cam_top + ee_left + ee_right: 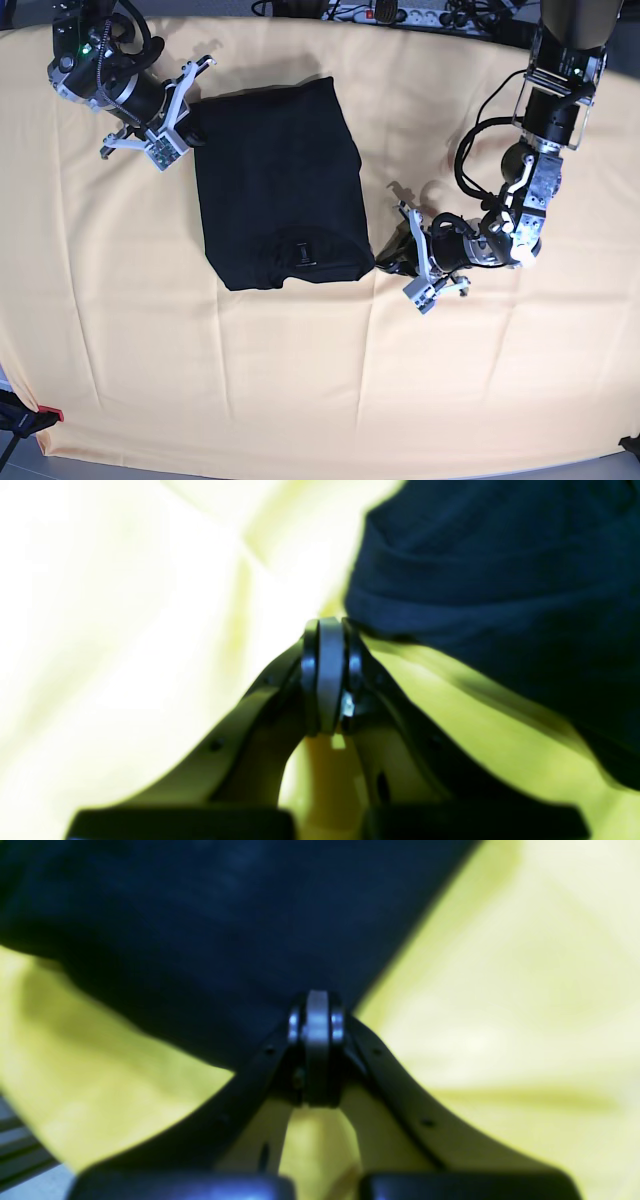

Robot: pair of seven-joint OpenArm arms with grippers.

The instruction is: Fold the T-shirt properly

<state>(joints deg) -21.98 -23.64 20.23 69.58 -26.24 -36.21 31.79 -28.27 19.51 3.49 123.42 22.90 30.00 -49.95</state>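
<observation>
The black T-shirt (280, 185) lies folded into a tall rectangle on the yellow cloth, its collar tag showing near the lower edge. My right gripper (197, 135) is at its upper left corner. In the right wrist view the right gripper (316, 997) is shut, tips well above the corner of the T-shirt (225, 930); no fabric shows between the pads. My left gripper (388, 262) lies low at the lower right corner. Up close, the left gripper (327, 625) is shut beside the edge of the T-shirt (500, 580).
The pale yellow tablecloth (480, 380) covers the whole table, with soft creases. A power strip and cables (400, 14) run along the back edge. A red clamp (47, 413) holds the cloth at the front left corner.
</observation>
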